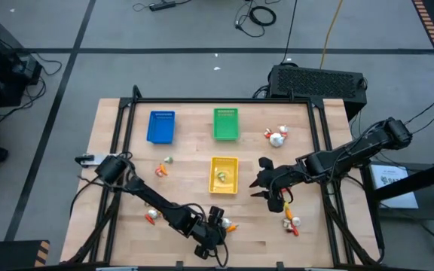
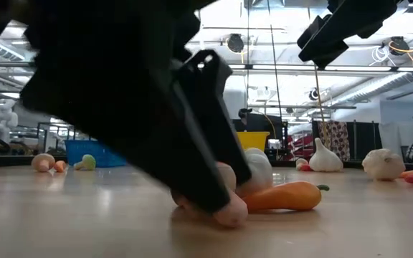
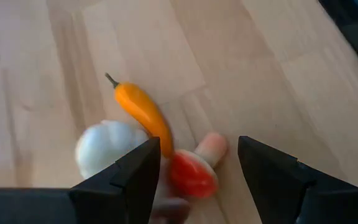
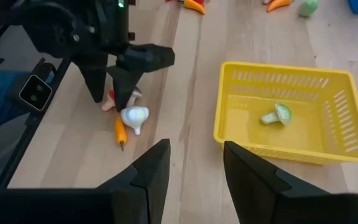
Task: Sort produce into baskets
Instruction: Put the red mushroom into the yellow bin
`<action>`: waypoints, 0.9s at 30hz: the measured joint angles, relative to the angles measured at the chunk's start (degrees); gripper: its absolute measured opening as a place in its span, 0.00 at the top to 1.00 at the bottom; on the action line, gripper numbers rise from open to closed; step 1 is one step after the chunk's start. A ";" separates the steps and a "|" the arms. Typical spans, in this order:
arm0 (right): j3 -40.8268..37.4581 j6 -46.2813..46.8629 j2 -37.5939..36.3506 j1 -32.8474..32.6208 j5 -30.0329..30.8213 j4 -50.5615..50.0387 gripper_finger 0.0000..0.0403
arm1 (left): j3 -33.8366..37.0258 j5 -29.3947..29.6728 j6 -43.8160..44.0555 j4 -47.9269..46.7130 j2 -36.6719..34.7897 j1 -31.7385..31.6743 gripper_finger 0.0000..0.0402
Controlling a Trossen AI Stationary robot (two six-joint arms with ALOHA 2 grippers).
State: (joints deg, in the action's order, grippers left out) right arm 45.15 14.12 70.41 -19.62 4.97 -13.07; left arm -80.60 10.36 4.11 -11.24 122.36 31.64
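Left tool (image 3: 197, 168) open astride red-capped mushroom (image 3: 194, 171): light, rigid, slippery; grip across cap. Right tool (image 4: 194, 165) open, empty.

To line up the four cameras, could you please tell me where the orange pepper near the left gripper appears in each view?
High view: orange pepper, front edge, beside the left gripper.
Low view: right of centre, lying flat.
Left wrist view: left of centre.
Right wrist view: left of the yellow basket.
Shared landmark: white garlic bulb touching it.
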 joint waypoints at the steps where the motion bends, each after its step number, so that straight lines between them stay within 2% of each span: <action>1: 0.00 -0.01 0.00 0.00 0.00 0.06 0.65 | 0.00 -0.28 0.01 0.09 0.16 -0.02 0.44; 11: 0.00 -0.06 0.00 0.00 -0.01 0.05 0.65 | 0.00 -0.82 0.03 -1.23 0.17 0.00 0.46; 27: 0.00 -0.16 0.00 0.00 -0.04 0.16 0.65 | -0.45 -1.24 0.02 -1.46 0.47 -0.02 0.67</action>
State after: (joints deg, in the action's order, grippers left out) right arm 45.15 13.96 70.41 -19.62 4.93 -12.91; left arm -81.05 9.12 4.13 -12.70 122.83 31.62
